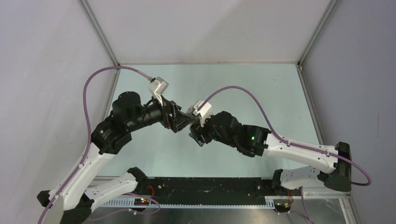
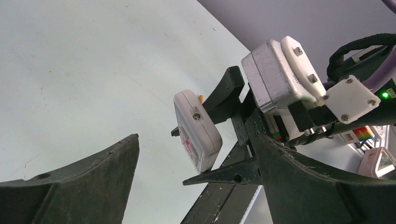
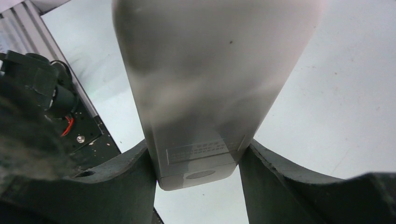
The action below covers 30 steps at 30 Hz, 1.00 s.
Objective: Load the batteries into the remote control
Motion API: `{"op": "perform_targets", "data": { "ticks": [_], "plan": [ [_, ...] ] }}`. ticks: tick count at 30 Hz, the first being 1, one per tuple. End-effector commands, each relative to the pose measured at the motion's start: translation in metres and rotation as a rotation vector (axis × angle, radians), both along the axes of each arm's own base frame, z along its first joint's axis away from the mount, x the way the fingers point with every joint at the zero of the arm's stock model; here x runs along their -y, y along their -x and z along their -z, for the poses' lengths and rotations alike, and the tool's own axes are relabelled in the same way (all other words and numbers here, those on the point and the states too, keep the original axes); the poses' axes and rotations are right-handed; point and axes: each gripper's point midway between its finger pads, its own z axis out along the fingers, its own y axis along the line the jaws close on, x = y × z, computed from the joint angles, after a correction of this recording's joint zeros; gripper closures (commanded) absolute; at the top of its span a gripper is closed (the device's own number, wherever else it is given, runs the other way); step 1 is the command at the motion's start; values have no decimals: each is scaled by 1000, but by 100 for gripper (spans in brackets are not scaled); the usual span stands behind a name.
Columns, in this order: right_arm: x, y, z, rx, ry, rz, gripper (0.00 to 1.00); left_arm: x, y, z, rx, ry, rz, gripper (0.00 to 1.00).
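The remote control (image 3: 201,93) hangs above the table (image 1: 261,84), clamped by its sides in the right gripper (image 3: 197,144), while the left gripper (image 2: 196,140) stands spread wide just beside it, holding nothing; what its battery compartment contains cannot be told.

No wording can be made out anywhere. In the right wrist view, the remote control (image 3: 210,93) carries a small rectangular label (image 3: 205,150) near its lower end. Its few rows of tiny print are too blurred to read, and just below it is an oval mark (image 3: 201,174). In the left wrist view, a pink marking (image 2: 187,144) of unclear shape sits on the remote control, and a striped multi-coloured sticker (image 2: 362,133) at the right edge shows no legible characters.
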Motion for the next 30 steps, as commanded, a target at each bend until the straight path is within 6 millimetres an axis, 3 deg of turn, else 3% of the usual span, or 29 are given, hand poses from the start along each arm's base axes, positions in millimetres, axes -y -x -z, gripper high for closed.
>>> {"op": "perform_targets", "data": {
  "ticks": [1, 6, 12, 24, 30],
  "plan": [
    [-2, -11, -27, 81, -32, 46, 68, -5, -7, -8, 42, -12, -37, 9],
    [-2, -15, -25, 113, -8, 75, 69, 1, -14, 12, -68, -43, -60, 28],
    [-2, -19, -20, 153, 31, 106, 69, 4, -20, 16, -132, -31, -99, 48],
    [-13, -16, -23, 178, 9, 98, 71, 19, -9, 28, -239, -16, -19, 53],
    [-9, -15, -23, 166, 13, 107, 70, 22, -5, 30, -254, -25, 17, 75]
  ]
}}
